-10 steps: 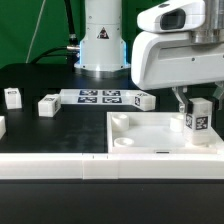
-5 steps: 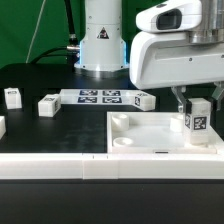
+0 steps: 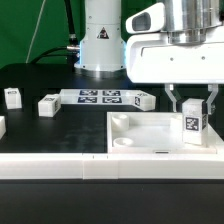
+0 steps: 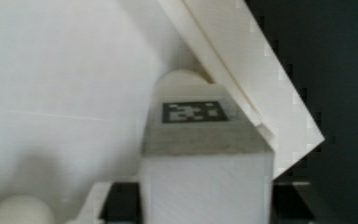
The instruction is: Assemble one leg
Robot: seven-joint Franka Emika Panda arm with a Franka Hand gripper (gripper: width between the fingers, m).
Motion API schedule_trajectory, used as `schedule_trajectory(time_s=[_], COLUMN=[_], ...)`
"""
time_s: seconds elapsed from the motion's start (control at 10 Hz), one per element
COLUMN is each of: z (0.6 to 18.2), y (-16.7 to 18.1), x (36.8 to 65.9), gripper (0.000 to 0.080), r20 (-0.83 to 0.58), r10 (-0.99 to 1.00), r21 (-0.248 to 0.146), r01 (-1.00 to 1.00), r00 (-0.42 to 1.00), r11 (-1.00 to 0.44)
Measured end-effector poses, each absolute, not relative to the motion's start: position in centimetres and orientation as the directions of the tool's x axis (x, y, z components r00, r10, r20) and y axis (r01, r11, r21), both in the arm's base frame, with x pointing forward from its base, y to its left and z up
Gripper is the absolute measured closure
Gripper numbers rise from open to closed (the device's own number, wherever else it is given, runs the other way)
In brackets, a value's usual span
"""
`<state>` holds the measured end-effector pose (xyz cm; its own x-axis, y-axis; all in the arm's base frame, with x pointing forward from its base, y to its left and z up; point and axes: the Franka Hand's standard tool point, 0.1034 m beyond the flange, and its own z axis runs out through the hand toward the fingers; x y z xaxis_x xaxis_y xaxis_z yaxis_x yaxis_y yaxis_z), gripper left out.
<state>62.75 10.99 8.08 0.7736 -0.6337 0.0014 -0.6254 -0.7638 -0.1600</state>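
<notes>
My gripper (image 3: 191, 108) is shut on a leg (image 3: 192, 124), a small white post with a black-and-white tag facing the camera. It holds the leg upright at the corner of the white tray (image 3: 150, 128) on the exterior view's right. The leg's lower end is at or in the tray; I cannot tell whether it sits in a socket. In the wrist view the leg (image 4: 202, 150) stands between the jaws of my gripper (image 4: 202, 200), beside the tray's rim (image 4: 247, 60).
Three more legs lie on the black table (image 3: 13, 97) (image 3: 48, 105) (image 3: 143, 100), and part of another shows at the left edge (image 3: 1, 125). The marker board (image 3: 100, 97) lies behind the tray. The robot's base (image 3: 100, 40) stands at the back.
The hand has turned about its upright axis. The held leg has shifted slightly to the exterior view's left at the tray's corner.
</notes>
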Motion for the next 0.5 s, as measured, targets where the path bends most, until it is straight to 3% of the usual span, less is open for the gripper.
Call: schedule_trajectory(time_s=[0.2, 0.5], z=[7.99, 7.94], y=[11.20, 11.03], x=[62.58, 62.67], gripper=[0.0505, 0.0505], r20=[-0.055, -0.115], r10=[-0.871, -0.976], r21=[-0.146, -0.135], r01=[-0.867, -0.976], r00=[0.488, 0.185], r11=[-0.477, -0.169])
